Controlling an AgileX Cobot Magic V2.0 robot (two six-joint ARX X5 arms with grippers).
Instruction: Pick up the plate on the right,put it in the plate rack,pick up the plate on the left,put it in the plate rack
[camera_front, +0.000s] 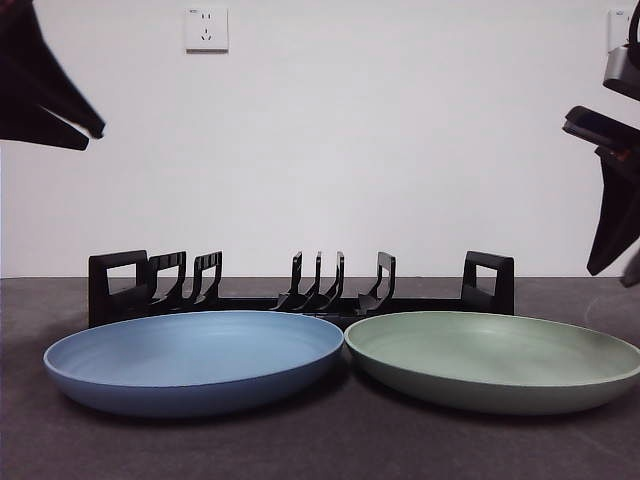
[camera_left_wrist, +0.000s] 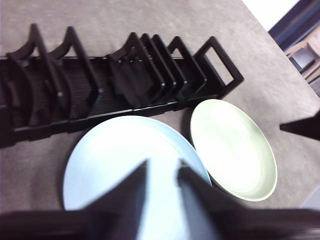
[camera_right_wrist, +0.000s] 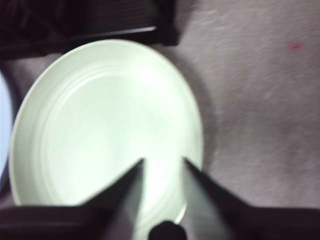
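Note:
Two plates lie flat side by side on the dark table: a green plate (camera_front: 495, 358) on the right and a blue plate (camera_front: 195, 360) on the left, their rims almost touching. Behind them stands the black plate rack (camera_front: 300, 297), with nothing in it. My right gripper (camera_right_wrist: 163, 162) hovers open above the near side of the green plate (camera_right_wrist: 105, 120), apart from it. My left gripper (camera_left_wrist: 162, 167) hangs open high over the blue plate (camera_left_wrist: 125, 155). In the front view the right gripper (camera_front: 607, 255) shows at the right edge and the left gripper (camera_front: 88, 130) at the top left corner.
A white wall with a socket (camera_front: 206, 29) rises behind the table. The left wrist view shows the rack (camera_left_wrist: 100, 85), the green plate (camera_left_wrist: 232, 145) and the tip of the other arm (camera_left_wrist: 302, 127). Bare grey table (camera_right_wrist: 260, 100) lies beside the green plate.

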